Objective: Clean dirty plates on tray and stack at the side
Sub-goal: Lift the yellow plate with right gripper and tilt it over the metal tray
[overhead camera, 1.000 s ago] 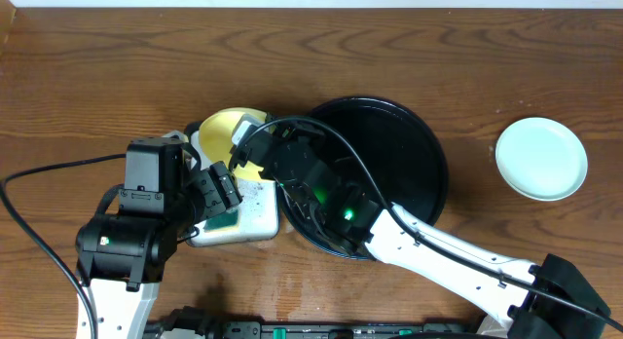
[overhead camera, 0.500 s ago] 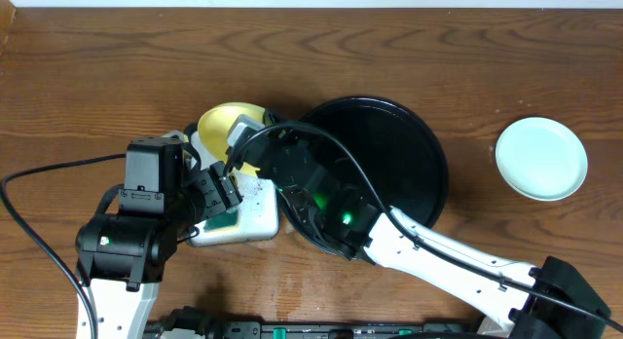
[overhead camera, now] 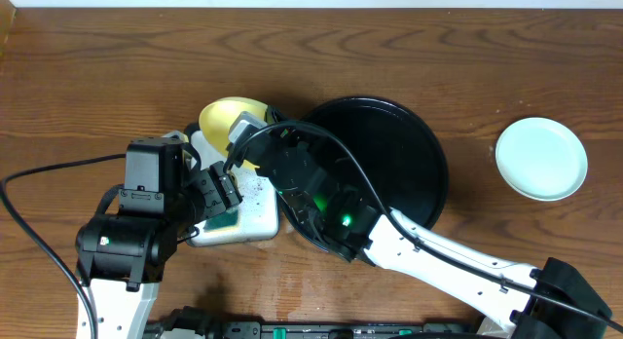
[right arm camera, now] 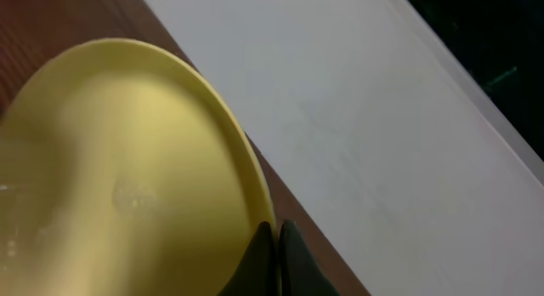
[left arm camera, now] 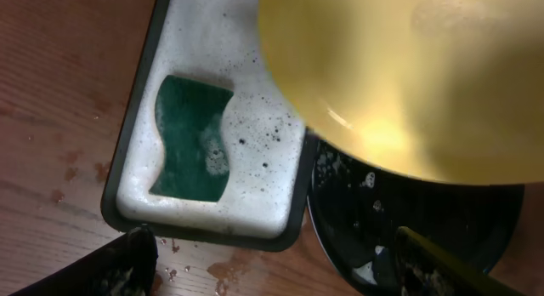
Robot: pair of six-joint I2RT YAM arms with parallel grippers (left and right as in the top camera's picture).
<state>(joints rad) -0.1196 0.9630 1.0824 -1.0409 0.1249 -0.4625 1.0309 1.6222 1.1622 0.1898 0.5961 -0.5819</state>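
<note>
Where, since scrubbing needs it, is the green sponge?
In the left wrist view, the green sponge lies inside the small rectangular tray, left of the black tray, beside the yellow plate.

obstacle: yellow plate (left arm camera: 399, 75) over small tray (left arm camera: 255, 198) | free: above sponge (left arm camera: 191, 139)

Yellow plate (left arm camera: 399, 75) above sudsy tray (left arm camera: 255, 190) holding green sponge (left arm camera: 191, 139)

Round tray (overhead camera: 409, 134) sits mid-table (overhead camera: 97, 66). Rectangular tray (overhead camera: 258, 217) lies just left of it, sponge (left arm camera: 191, 139) inside. First plate (overhead camera: 226, 118) is over its far end. Second plate (overhead camera: 541, 158) lies on the table, well right.
</note>
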